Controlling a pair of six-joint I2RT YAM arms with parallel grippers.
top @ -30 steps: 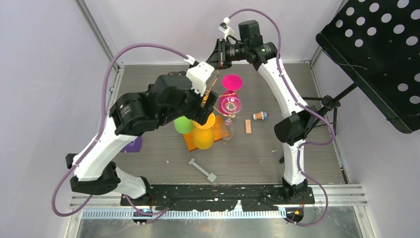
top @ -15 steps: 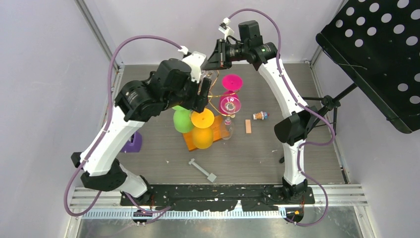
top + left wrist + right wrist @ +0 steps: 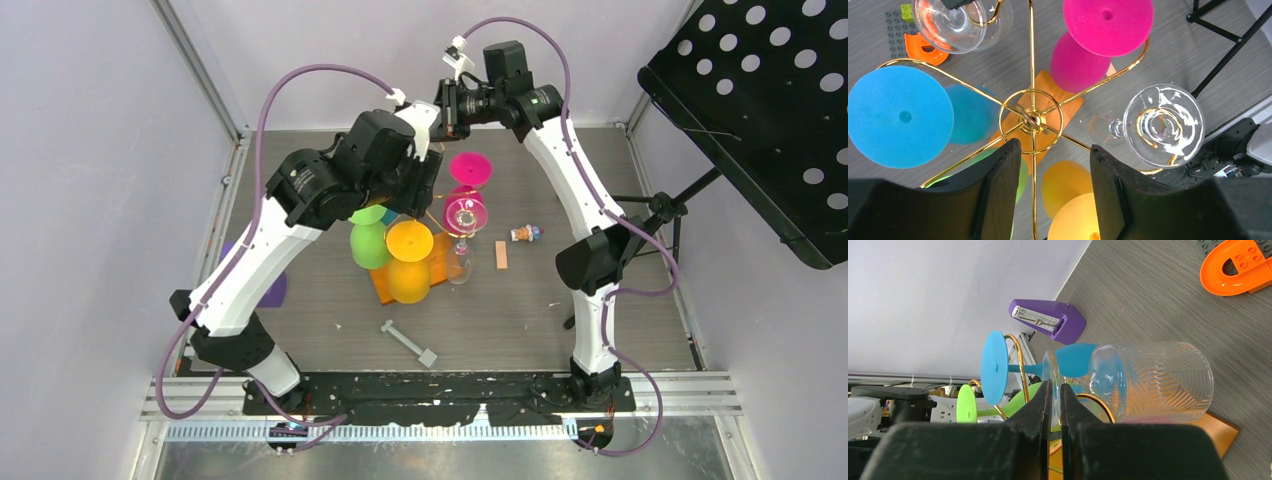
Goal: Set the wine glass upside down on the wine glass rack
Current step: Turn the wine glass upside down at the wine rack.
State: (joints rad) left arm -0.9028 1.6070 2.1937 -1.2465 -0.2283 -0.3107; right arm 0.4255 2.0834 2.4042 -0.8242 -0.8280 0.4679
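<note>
Hanging a clear wine glass on the gold rack, with only the release left, we judge.
We see the right tool (image 3: pixel 1055 387) clamped on the foot of the wine glass (image 3: pixel 1148 382), held foot-up at a far arm of the wine glass rack (image 3: pixel 1031 117). The left tool (image 3: pixel 1054 150), empty, has lowered over the hub, its jaws narrower but apart.

Around the wine glass rack (image 3: pixel 1031 119) hub: wine glass (image 3: pixel 950 22) at 11 o'clock, pink glass (image 3: pixel 1108 20) at 1, clear glass (image 3: pixel 1163 125) at 3, blue glass (image 3: pixel 898 117) at 9. Narrow gaps between; open tabletop (image 3: pixel 1168 55) beyond at 2.
</note>
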